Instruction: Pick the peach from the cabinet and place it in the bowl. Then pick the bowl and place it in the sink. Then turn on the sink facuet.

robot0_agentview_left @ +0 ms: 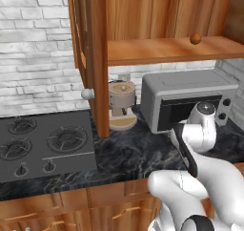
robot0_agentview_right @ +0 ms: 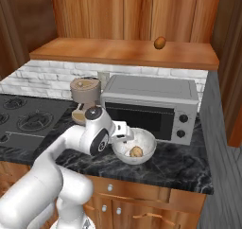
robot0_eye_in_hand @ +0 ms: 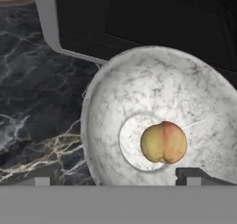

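The peach [robot0_eye_in_hand: 163, 142] lies at the bottom of the marbled whitish-grey bowl [robot0_eye_in_hand: 152, 89], which stands on the dark counter in front of the microwave. From the right base view, the peach [robot0_agentview_right: 136, 151] sits low inside the bowl [robot0_agentview_right: 147, 141]. My gripper [robot0_eye_in_hand: 115, 177] hovers just above the bowl's near rim, open, with nothing between its fingers; it also hangs at the bowl's left edge [robot0_agentview_right: 124, 132]. Above the counter, the brown wooden cabinet [robot0_agentview_left: 97, 58] is open. The sink and the faucet are out of view.
A small brown round thing [robot0_agentview_right: 159, 42] rests on the cabinet shelf [robot0_agentview_right: 118, 50]. A grey microwave [robot0_agentview_right: 151, 107] stands right behind the bowl, a coffee machine [robot0_agentview_left: 121, 106] to its left, then a gas stove [robot0_agentview_left: 43, 139]. The open cabinet door [robot0_agentview_left: 81, 44] juts out over the counter.
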